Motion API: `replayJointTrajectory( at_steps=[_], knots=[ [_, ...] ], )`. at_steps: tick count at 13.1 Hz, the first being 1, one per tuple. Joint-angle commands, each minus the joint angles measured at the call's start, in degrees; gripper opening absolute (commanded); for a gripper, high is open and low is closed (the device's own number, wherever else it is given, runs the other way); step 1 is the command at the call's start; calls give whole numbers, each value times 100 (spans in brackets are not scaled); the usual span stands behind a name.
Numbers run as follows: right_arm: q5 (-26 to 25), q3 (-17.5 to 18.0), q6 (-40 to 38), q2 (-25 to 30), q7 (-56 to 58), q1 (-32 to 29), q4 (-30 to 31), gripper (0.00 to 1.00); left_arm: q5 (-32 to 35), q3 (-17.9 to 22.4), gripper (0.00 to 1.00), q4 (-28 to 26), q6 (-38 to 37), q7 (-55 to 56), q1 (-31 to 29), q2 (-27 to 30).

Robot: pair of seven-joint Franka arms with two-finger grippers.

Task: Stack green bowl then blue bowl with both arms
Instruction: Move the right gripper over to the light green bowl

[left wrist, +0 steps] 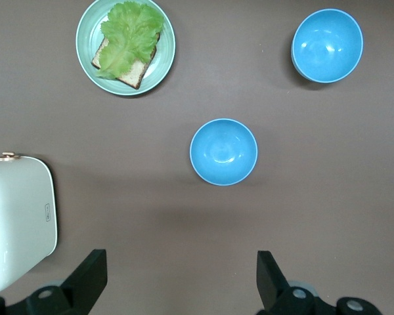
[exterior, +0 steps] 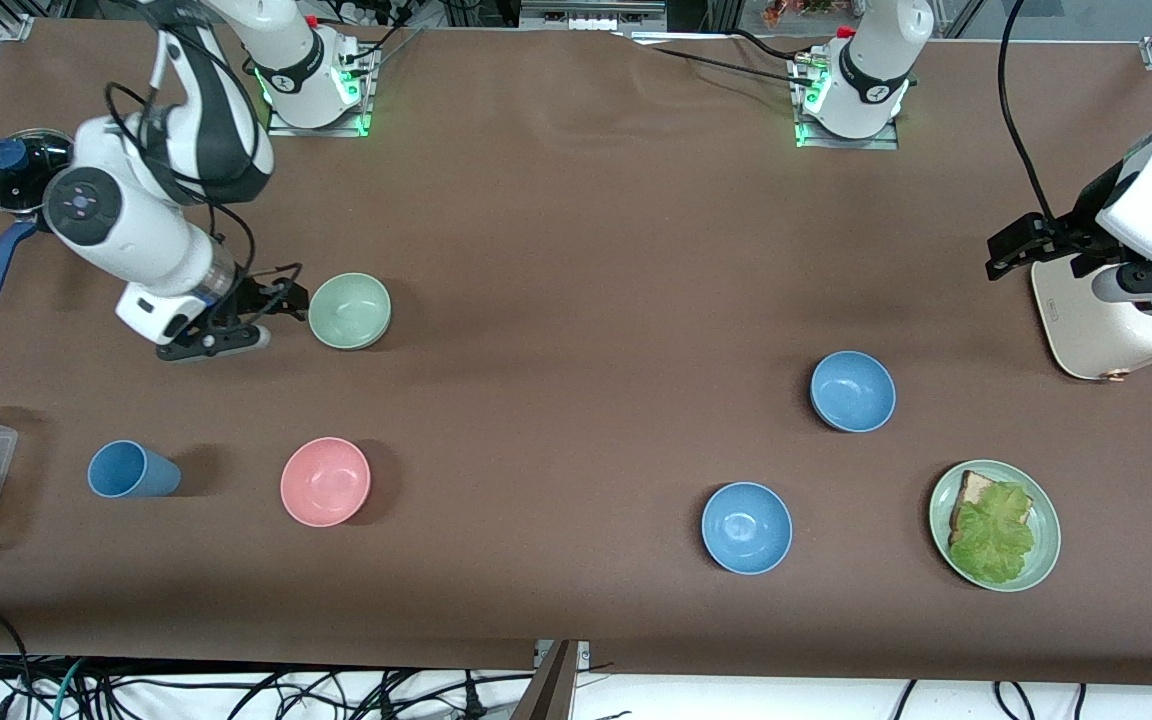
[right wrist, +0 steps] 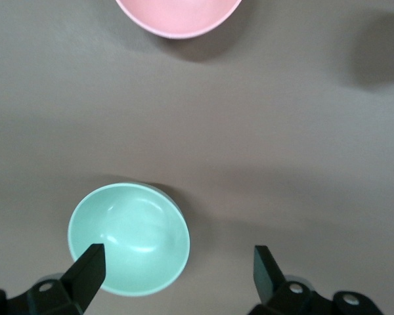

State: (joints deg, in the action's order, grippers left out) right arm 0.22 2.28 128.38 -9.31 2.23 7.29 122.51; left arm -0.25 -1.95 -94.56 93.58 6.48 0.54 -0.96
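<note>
Right pincer (exterior: 266, 318), fingers spread wide and empty, hung low just beside the green bowl (exterior: 350, 311) toward the right arm's end of the tabletop (exterior: 586, 250). Left pincer (exterior: 1036, 245), likewise wide and empty, waited high above the blue bowl (exterior: 853, 391).

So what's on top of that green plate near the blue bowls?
On the green plate lies a slice of bread with a lettuce leaf spread over it. The leaf covers most of the bread, so anything between or under them cannot be seen.
</note>
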Motion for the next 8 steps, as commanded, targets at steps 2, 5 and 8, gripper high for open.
replayJointTrajectory(
  at_steps=[2, 5, 8],
  knots=[
    [22, 9, 693, -203, -74, 19, 455, 99, 60, -24, 100, 113, -68, -94, -10, -36],
    [22, 9, 1277, -360, -127, 19, 827, 99, 60, -24, 100, 113, -68, -77, -2, -36],
    [39, 9, 1374, -501, -276, 27, 870, 95, 60, -33, 100, 113, -68, -94, -1, -36]
  ],
)
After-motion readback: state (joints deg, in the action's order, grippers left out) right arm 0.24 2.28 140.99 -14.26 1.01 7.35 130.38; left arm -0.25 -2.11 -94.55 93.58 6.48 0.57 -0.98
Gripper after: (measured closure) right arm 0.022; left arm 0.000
